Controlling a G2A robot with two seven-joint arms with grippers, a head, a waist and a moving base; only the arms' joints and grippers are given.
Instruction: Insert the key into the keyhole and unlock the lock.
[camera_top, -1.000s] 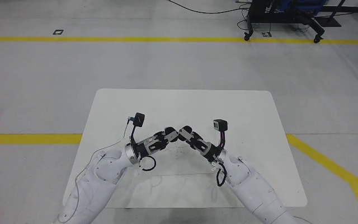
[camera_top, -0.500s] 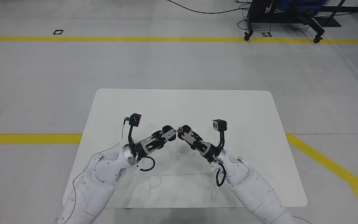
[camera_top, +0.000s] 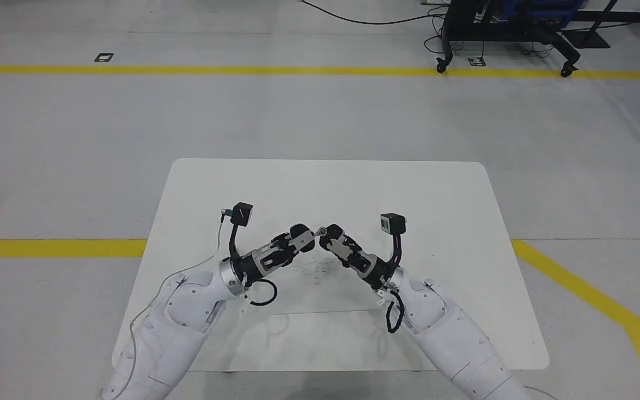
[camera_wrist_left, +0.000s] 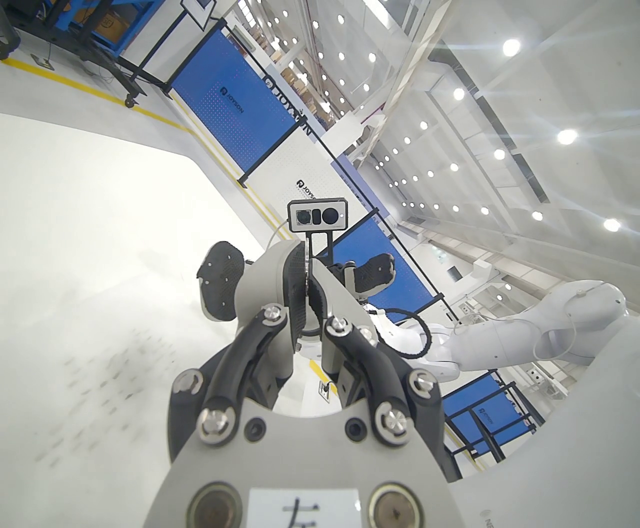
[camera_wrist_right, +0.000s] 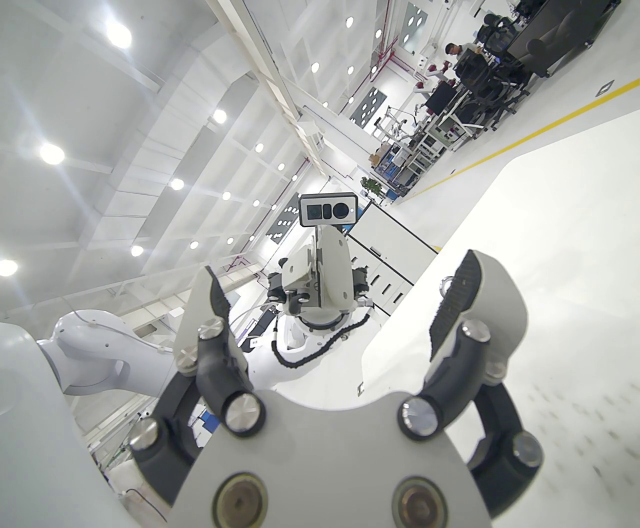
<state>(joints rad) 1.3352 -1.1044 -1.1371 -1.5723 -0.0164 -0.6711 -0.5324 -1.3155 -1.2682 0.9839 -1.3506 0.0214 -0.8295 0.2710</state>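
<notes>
Over the near middle of the bench (camera_top: 430, 190): we have both arms angled inward, their tips meeting nose to nose.
Left pincer (camera_wrist_left: 306, 272): fingers pressed together, dotted black pads face to face with only a thin seam between them. We cannot tell whether anything is pinched in that seam.
Right pincer (camera_wrist_right: 340, 275): fingers spread wide apart, gripping nothing. It points straight at the left one, which sits in line with the gap between them.
Right pads (camera_wrist_left: 220, 285): from the left wrist we see them standing either side of the closed left fingertips, just beyond them. We cannot tell if they touch.
Key and lock: we cannot make out either one for certain. From the top view a small pale bit (camera_top: 319, 233) sits exactly where the two pincers meet, and we cannot tell what it is.
Bench surface: white, with faint grey scuff marks (camera_wrist_left: 100, 370) near the arms.
Floor: pale, with a yellow line (camera_top: 300, 69) running across beyond the bench.
Far corner: a dark wheeled cart (camera_top: 510, 30) stands well away from the bench.
</notes>
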